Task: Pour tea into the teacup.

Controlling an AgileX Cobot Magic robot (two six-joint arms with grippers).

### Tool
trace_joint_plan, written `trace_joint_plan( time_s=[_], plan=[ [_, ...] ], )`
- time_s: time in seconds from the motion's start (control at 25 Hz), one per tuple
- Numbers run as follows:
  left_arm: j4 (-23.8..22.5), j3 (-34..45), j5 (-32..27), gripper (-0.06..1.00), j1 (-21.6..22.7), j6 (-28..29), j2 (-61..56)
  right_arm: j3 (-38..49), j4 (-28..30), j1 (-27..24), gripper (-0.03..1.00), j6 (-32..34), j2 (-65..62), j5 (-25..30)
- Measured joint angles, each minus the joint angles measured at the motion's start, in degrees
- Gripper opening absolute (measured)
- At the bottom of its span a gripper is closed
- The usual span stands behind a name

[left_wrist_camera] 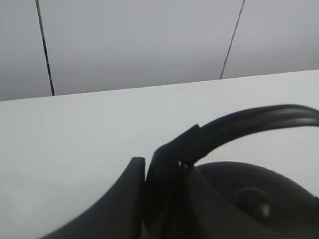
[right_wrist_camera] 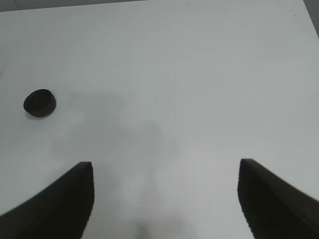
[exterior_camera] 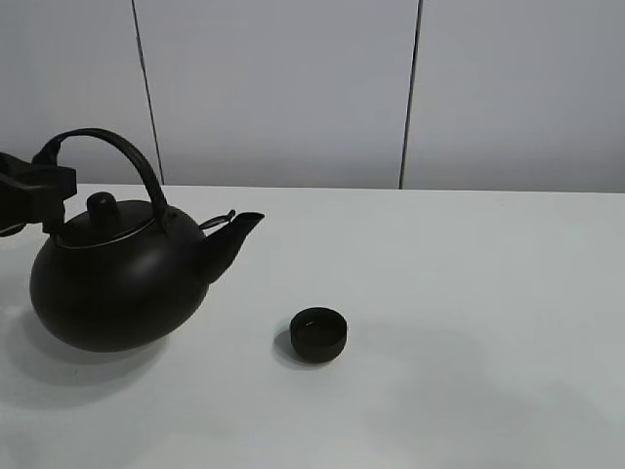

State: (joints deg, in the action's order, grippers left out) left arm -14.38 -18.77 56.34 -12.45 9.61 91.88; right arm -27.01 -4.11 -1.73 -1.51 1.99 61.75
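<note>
- Left gripper (exterior_camera: 54,186) – clenched on the rear end of the kettle handle (exterior_camera: 122,147). The left wrist view shows the fingers (left_wrist_camera: 124,194) pressed tight against the handle's black strap where it bends down to the body.
- Kettle (exterior_camera: 117,288) – big black round body on the left side of the table (exterior_camera: 469,293), with its spout (exterior_camera: 234,234) pointing right, roughly toward the cup. It looks tilted a little. Can't tell whether the base touches the table; a soft shadow lies under it.
- Lid knob (exterior_camera: 101,204) is in place on top, under the handle arch. It also shows blurred in the left wrist view.
- Teacup (exterior_camera: 318,334) – small matte-black bowl, upright on the table. It sits to the right of the kettle, nearer the camera and lower than the spout tip, with clear space between them. Its inside is too dark to read.
- Right gripper (right_wrist_camera: 165,164) – released, jaws spread wide with only bare tabletop between them. It hangs above the table, well apart from the teacup, which shows small and far off to one side in its wrist view. This gripper is outside the high camera's frame.
- Behind the table is a grey panelled wall (exterior_camera: 283,88) with thin dark seams.
</note>
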Motion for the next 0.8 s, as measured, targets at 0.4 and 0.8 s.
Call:
trace_joint_plan(
  time_s=[0.4,0.8],
  plan=[
    [0.71,0.00,0.26,0.14,0.00,-6.08,0.00,0.00,0.00,0.00,0.54,0.00,0.00,0.00],
    [1.65,0.00,0.26,0.14,0.00,-6.58,0.00,0.00,0.00,0.00,0.54,0.00,0.00,0.00]
  ],
)
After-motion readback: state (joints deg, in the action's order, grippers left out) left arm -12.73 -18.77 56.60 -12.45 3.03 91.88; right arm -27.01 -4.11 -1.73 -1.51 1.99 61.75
